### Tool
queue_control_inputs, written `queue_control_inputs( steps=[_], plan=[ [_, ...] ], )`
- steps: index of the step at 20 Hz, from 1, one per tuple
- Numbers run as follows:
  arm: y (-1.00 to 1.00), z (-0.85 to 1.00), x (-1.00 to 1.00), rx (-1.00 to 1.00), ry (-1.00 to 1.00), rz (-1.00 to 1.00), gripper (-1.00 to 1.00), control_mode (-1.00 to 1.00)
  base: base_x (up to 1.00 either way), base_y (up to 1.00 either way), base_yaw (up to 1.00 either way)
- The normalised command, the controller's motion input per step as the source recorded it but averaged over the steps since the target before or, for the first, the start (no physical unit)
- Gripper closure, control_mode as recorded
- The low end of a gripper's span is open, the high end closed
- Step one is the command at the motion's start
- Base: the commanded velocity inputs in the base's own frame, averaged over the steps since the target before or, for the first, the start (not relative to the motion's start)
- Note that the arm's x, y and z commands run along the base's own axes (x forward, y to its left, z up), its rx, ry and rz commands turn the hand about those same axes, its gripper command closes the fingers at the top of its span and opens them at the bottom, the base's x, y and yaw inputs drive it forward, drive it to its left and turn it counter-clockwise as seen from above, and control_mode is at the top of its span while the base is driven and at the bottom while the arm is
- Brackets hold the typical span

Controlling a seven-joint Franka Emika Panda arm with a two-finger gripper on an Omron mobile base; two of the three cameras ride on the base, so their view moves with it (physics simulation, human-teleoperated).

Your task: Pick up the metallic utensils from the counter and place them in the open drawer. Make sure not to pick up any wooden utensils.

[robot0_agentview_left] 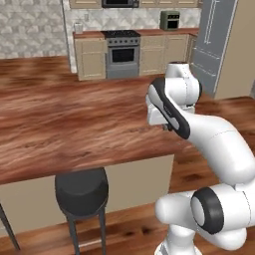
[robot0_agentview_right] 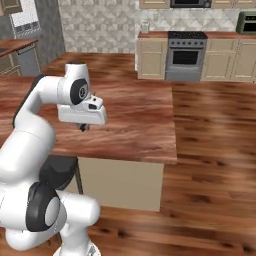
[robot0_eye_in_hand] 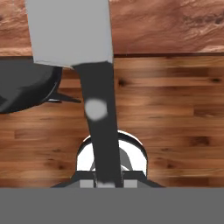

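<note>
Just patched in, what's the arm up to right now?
The claw is holding the knife by its black handle, silver blade pointing away from the hand camera. The arm has it lifted near the edge of the counter, with the floor and a dark stool below. The drop-off hasn't happened; I can't spot the forks or the drawer from here.

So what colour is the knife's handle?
Black, with a pale rivet, on the knife in the gripper; hand view.

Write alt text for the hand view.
A knife with a grey blade and black handle runs up from the gripper, which appears shut on it. Behind it lie the counter edge at the top, the wood floor below, and a black stool at left.
</note>
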Motion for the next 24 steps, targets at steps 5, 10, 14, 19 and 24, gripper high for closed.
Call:
queue_control_inputs(
  steps=[5,10,14,19,24],
  plan=[
    [0.00,0.00,0.00,0.00,0.00,0.00,1.00,1.00,0.26,-1.00,0.00],
    [0.00,0.00,0.00,0.00,0.00,0.00,1.00,1.00,0.56,-1.00,0.00],
    [0.00,0.00,0.00,0.00,0.00,0.00,1.00,1.00,0.79,-1.00,0.03],
    [0.00,0.00,0.00,0.00,0.00,0.00,1.00,1.00,0.95,-1.00,0.11],
    [0.00,0.00,0.00,0.00,0.00,0.00,1.00,1.00,0.97,-1.00,0.19]
  ],
)
